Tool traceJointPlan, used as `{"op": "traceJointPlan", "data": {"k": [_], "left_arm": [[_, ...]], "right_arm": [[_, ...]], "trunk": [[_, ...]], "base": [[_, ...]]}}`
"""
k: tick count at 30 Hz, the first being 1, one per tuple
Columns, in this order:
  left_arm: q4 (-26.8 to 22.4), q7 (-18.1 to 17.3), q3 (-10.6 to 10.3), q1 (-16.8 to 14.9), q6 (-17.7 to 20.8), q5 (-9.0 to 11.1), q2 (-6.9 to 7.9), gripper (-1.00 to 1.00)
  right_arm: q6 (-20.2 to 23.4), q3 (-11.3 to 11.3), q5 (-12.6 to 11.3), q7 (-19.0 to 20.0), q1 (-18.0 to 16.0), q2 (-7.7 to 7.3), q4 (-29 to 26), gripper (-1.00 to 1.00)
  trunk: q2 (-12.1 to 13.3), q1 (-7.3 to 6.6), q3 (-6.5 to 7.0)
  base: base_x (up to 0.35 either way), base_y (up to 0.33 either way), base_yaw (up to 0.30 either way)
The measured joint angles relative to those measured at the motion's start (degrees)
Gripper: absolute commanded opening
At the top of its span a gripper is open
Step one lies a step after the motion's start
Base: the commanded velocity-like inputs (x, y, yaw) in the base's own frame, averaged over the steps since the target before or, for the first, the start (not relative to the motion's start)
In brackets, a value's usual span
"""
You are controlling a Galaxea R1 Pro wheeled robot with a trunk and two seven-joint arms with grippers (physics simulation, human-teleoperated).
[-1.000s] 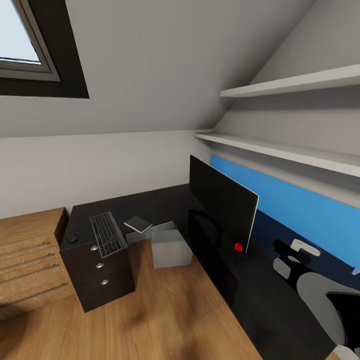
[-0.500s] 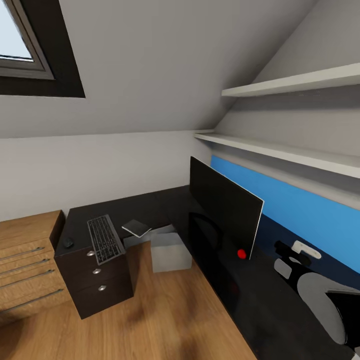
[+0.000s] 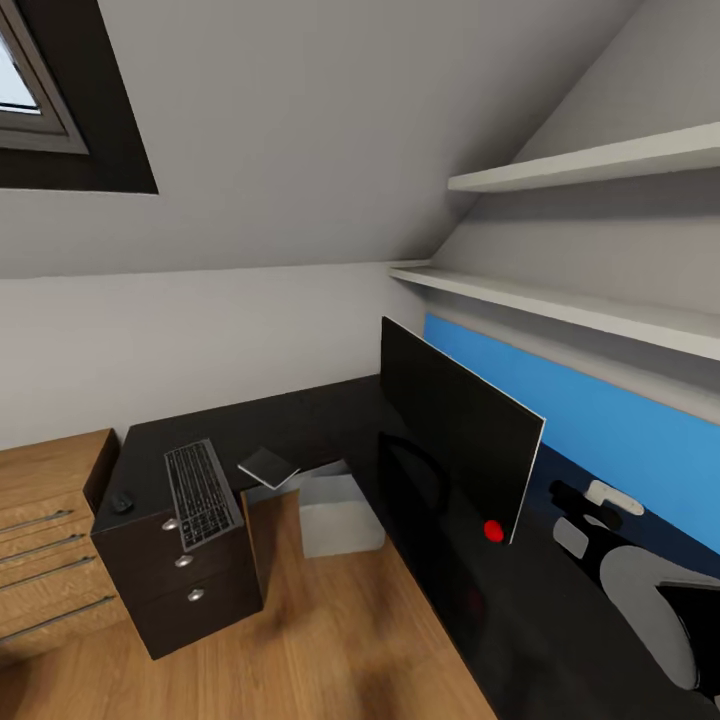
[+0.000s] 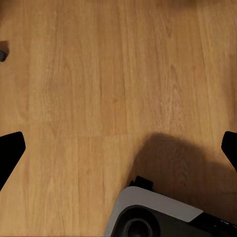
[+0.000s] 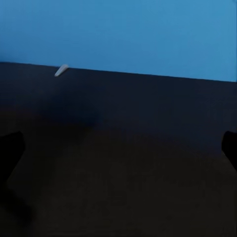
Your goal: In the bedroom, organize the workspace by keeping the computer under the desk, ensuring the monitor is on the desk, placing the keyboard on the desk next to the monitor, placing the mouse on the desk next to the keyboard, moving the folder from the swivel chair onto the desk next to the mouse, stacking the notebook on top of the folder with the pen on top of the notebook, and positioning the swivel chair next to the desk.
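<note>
Desk [image 3: 300, 425], keyboard [image 3: 199, 493], notebook [image 3: 268, 466], mouse [image 3: 121, 503]

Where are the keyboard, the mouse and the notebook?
keyboard [image 3: 201, 493]: head view, middle of its dark keys.
mouse [image 3: 121, 503]: head view, top of its small black body.
notebook [image 3: 268, 466]: head view, middle of its dark-grey cover.

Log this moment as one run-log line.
phase: at desk | monitor on desk | keyboard, mouse, notebook on far wing | computer on floor beside drawers | both grippers open, empty
</note>
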Motion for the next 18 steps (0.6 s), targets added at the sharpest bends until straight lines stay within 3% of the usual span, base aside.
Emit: {"op": "traceJointPlan", "data": {"k": [8, 18], "left_arm": [[-0.01, -0.05, -0.02, 0.01, 0.0, 0.0, 0.0, 1.0], [-0.02, -0.02, 0.0, 0.0, 0.0, 0.0, 0.0, 1.0]], "right_arm": [[-0.05, 0.0, 0.0, 0.21, 0.02, -0.22, 0.0, 1.0], [-0.22, 0.09, 0.51, 2.28, 0.02, -0.34, 0.01, 1.0]], "trunk": [[0.0, -0.02, 0.0], [0.01, 0.0, 0.0]], "base": [[0.221, 0.0, 0.0], [0.044, 0.0, 0.0]]}}
